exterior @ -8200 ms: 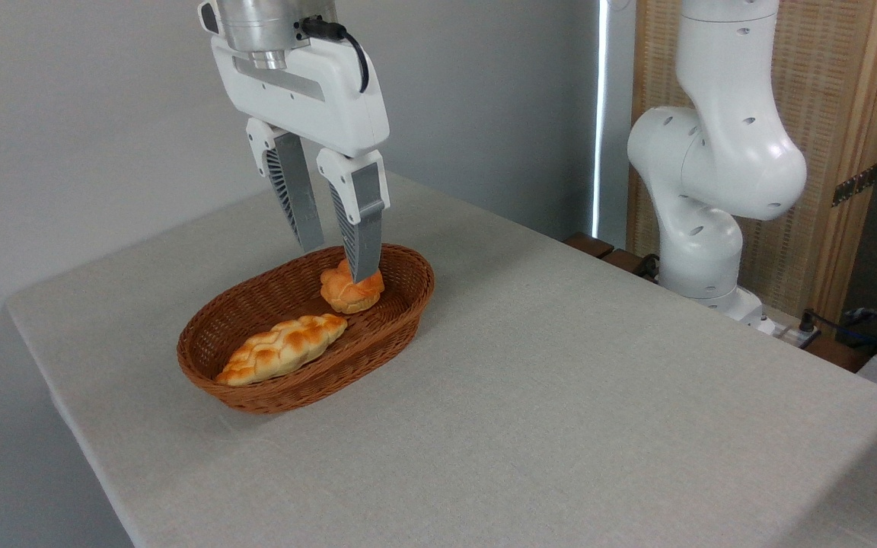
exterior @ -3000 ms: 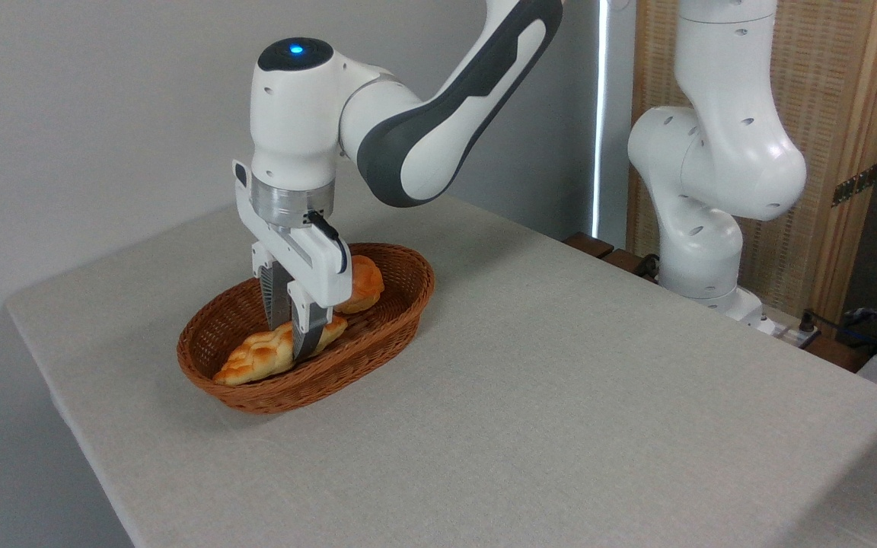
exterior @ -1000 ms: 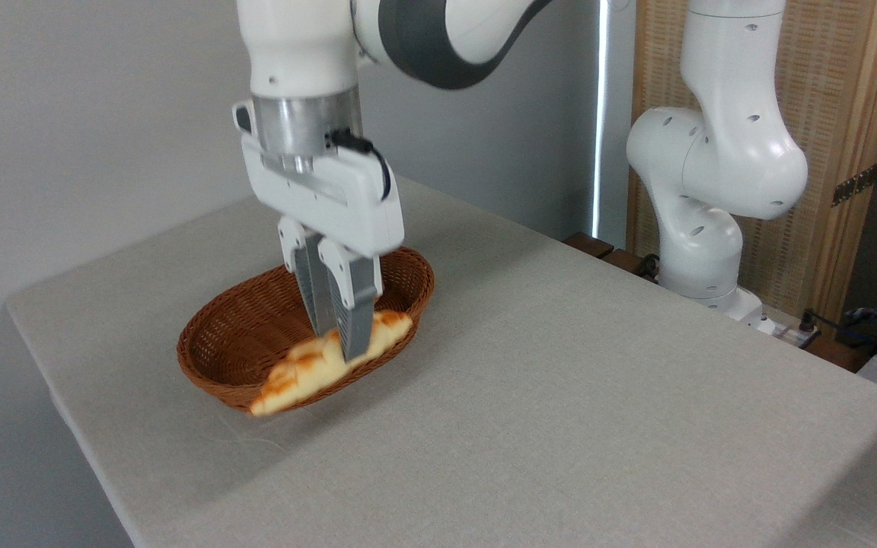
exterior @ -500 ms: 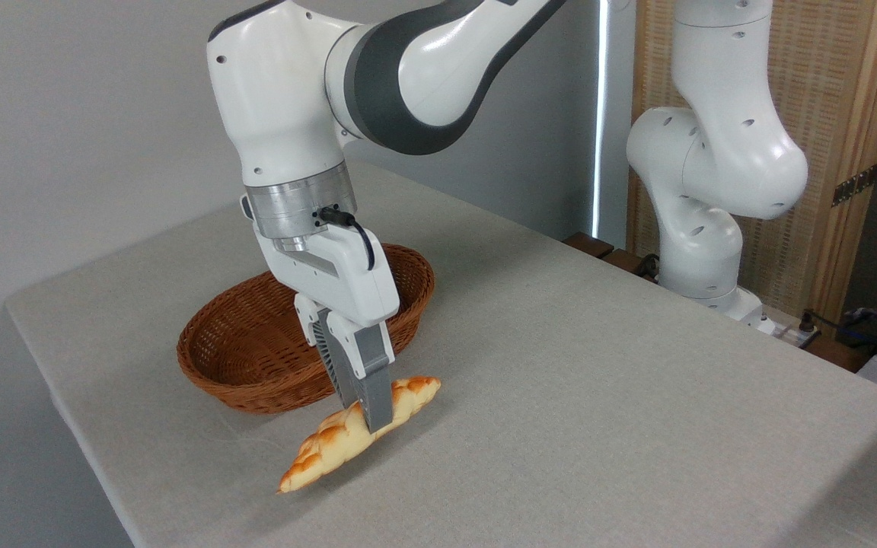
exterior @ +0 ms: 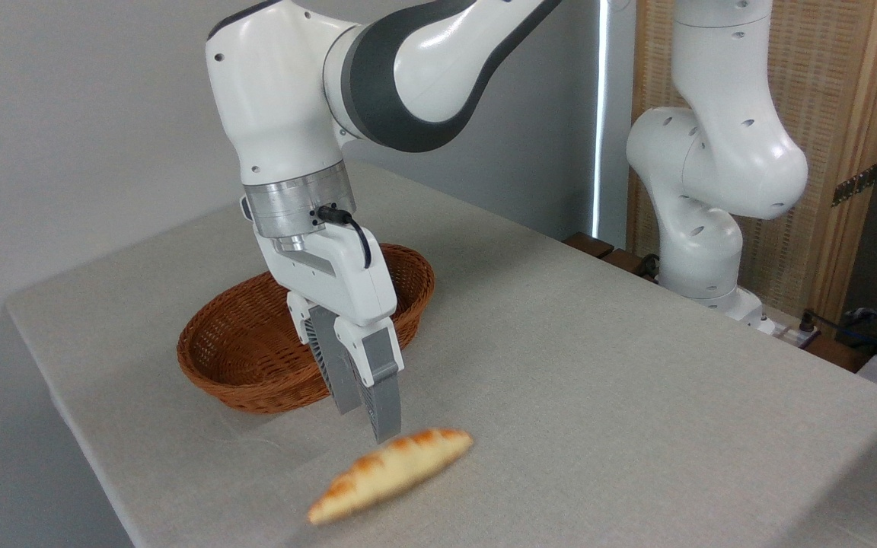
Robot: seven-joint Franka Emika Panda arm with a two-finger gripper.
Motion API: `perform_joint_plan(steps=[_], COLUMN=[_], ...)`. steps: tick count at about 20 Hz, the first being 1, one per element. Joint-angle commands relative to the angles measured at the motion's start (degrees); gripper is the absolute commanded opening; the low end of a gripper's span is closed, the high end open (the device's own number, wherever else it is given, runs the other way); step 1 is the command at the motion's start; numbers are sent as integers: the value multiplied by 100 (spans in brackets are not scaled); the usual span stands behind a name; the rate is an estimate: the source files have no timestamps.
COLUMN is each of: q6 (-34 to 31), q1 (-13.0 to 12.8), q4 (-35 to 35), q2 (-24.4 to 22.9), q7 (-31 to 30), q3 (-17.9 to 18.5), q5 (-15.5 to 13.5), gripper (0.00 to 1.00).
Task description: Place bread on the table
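Note:
The bread [exterior: 391,473], a long golden braided loaf with orange-brown tops, is falling toward the table [exterior: 598,396] near its front edge, slightly blurred. My gripper [exterior: 366,422] hangs just above and behind the loaf, open, with nothing between its grey fingers [exterior: 384,399]. The loaf is apart from the fingertips. The gripper points down and tilts a little toward the front.
A brown oval wicker basket [exterior: 256,365] stands behind the gripper at the left; the gripper hides part of its inside. The arm's white base [exterior: 712,190] stands past the table's right far edge. The front left table edge runs close to the loaf.
The gripper has opened and let go of the bread. The loaf is dropping toward the cloth, a little forward and to the right. The gripper has come down.

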Motion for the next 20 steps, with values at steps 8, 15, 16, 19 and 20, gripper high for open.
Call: perform_joint_plan(steps=[8,15,16,19,20], q6=[-142,-2002,-2136,-2488,-2576], q1=[-32,187,187,187,187], q4=[79,1377,1501,1879,2037], q2=[-229,-379,-379,-379,-371], q7=[-250,-295,-295,-268,-260], q3=[39,39,39,39,39], q5=[-93,-1383,-1464,-1789,-1912], gripper=[100,100,100,100,100])
